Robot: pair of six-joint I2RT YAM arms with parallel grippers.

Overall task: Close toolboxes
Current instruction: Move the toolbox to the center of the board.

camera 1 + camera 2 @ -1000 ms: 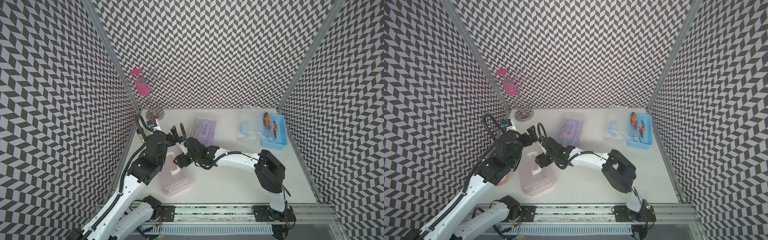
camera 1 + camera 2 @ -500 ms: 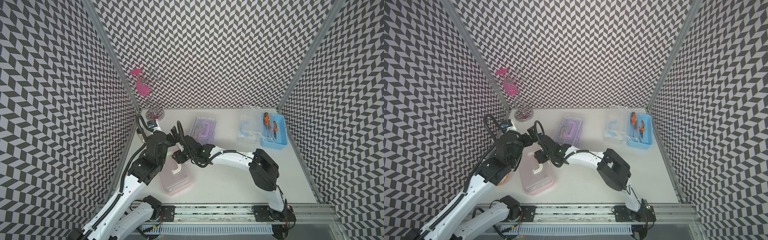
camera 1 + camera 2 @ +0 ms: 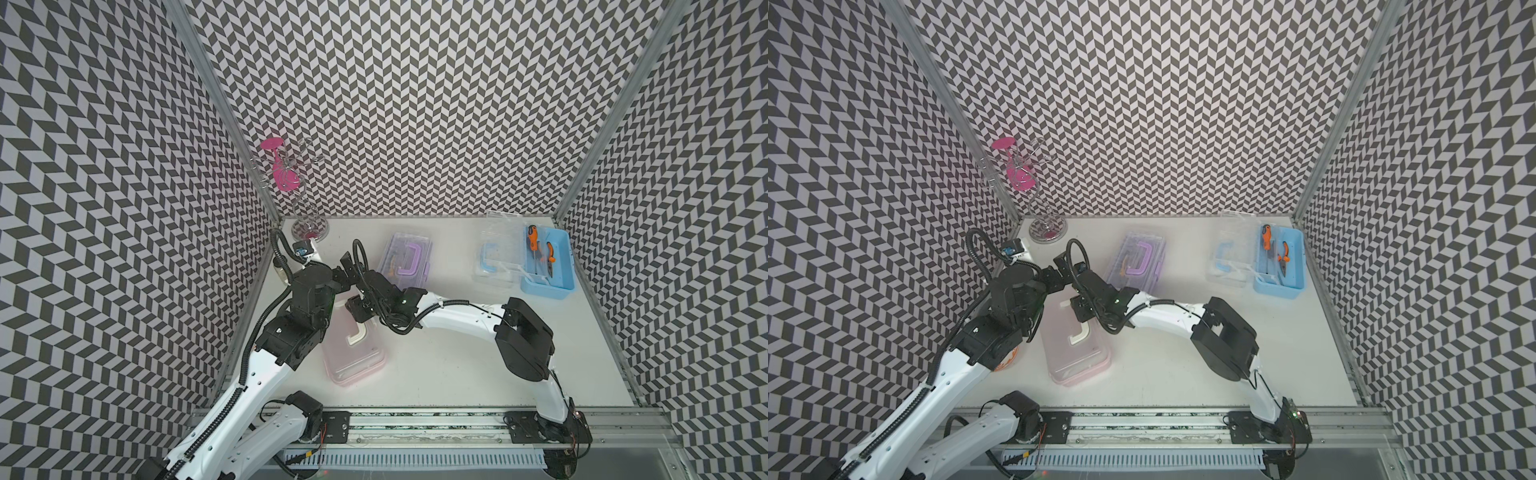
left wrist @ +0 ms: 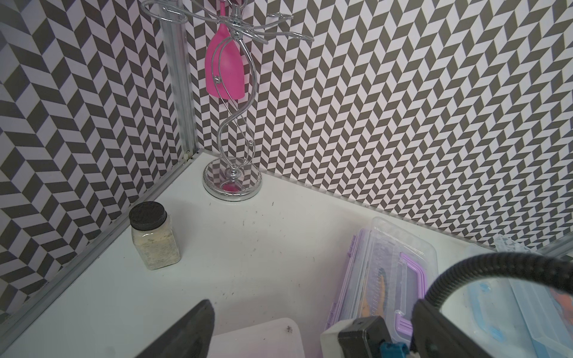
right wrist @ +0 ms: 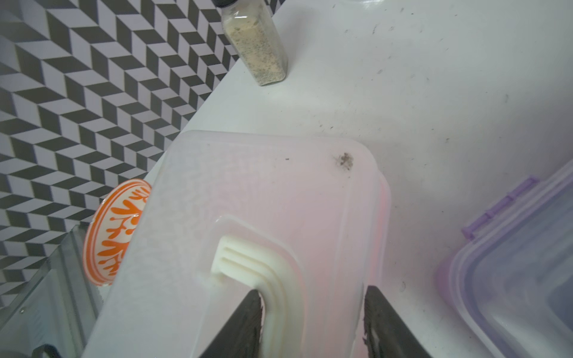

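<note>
While right claw (image 5: 311,294) is standing wide open, empty, astride pink toolbox (image 5: 263,186) handle (image 5: 245,257) near bench (image 3: 436,365) left edge, left claw (image 3: 338,277) is wide open too.

In a top view, on the table (image 3: 440,370): pink toolbox (image 3: 353,353), lid down, at 8 o'clock; purple toolbox (image 3: 406,259), lid down, at 12 o'clock; blue toolbox (image 3: 550,276) at 2 o'clock, its clear lid (image 3: 498,249) lying open on its 9 o'clock side. The right gripper (image 3: 360,316) is positioned over the pink toolbox.

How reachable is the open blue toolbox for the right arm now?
Probably yes: the right fingers stand open over the pink toolbox, and bare table lies between them and the blue toolbox.
</note>
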